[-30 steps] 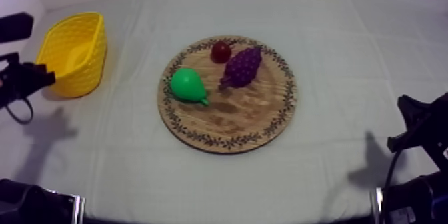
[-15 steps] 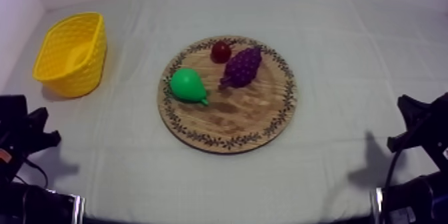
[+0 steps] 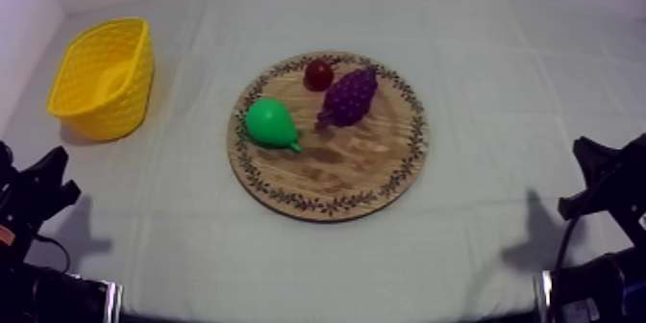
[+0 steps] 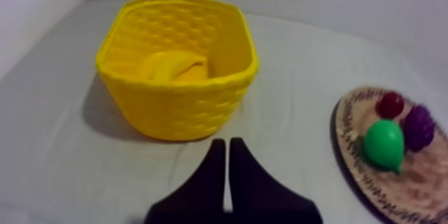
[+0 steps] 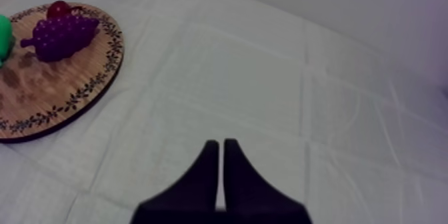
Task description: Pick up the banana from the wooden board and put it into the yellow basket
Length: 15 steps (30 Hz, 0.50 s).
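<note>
On the cloth-covered worktop (image 3: 500,86) the wooden board (image 3: 336,168) carries just a pear (image 3: 270,122), grapes (image 3: 350,95) and a small red fruit (image 3: 318,74), while the yellow basket (image 3: 115,115) at the left holds the banana (image 4: 177,70). The left tool (image 4: 225,148), beside the basket a second ago, has drawn back low to its side, a narrow empty wedge like the right tool (image 5: 220,147), so the task looks done.
</note>
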Each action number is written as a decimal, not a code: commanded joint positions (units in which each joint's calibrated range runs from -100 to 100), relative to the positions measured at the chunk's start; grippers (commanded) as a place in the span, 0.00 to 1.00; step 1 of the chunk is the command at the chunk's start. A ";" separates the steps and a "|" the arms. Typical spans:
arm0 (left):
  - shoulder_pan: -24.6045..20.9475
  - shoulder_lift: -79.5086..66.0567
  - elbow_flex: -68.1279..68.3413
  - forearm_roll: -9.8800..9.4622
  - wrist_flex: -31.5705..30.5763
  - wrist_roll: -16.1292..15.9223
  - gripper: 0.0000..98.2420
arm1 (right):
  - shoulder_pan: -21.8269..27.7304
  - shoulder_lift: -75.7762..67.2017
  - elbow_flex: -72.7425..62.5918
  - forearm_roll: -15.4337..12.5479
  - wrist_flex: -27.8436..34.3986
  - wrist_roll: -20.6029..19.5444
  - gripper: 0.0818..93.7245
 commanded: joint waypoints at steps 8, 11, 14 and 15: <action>0.04 -0.04 0.09 0.06 -0.32 2.54 0.00 | -0.09 -0.04 -0.03 0.00 -0.01 -0.03 0.01; 0.04 -0.04 0.10 0.06 -0.33 2.52 0.00 | -0.10 -0.04 -0.03 0.00 -0.01 -0.01 0.01; 0.04 -0.04 0.10 0.06 -0.33 2.50 0.00 | -0.10 -0.04 -0.03 0.00 -0.01 -0.01 0.01; 0.04 -0.04 0.10 0.06 -0.33 2.50 0.00 | -0.10 -0.04 -0.03 0.00 -0.01 0.00 0.01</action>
